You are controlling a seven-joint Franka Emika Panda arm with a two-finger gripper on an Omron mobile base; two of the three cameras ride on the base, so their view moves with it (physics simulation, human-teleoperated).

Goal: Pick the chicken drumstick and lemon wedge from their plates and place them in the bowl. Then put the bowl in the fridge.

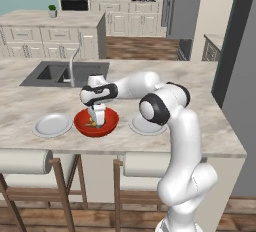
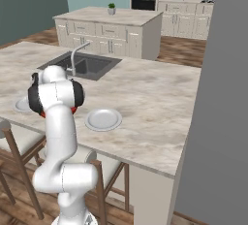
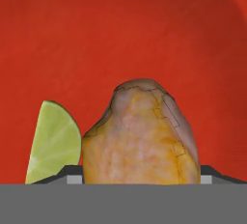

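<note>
The red bowl [image 1: 111, 124] sits on the island counter between two white plates [image 1: 52, 124] [image 1: 145, 127]. My gripper [image 1: 96, 119] reaches down into the bowl. In the hand view the golden-brown chicken drumstick [image 3: 140, 136] stands against the red bowl [image 3: 144, 35] floor, and my gripper [image 3: 141, 175] is shut on it, one dark tip at each side. The yellow-green lemon wedge [image 3: 55, 141] lies in the bowl just left of the drumstick. The right base view shows one plate [image 2: 103, 119] on each side of my arm. A tall grey fridge [image 1: 182, 6] stands at the back right.
A sink [image 1: 65, 73] with a faucet [image 1: 72, 66] lies behind the bowl. Two stools [image 1: 25, 162] stand under the counter's front edge. A tall grey panel [image 1: 237, 96] rises at the counter's right end. A second island [image 1: 50, 31] is farther back.
</note>
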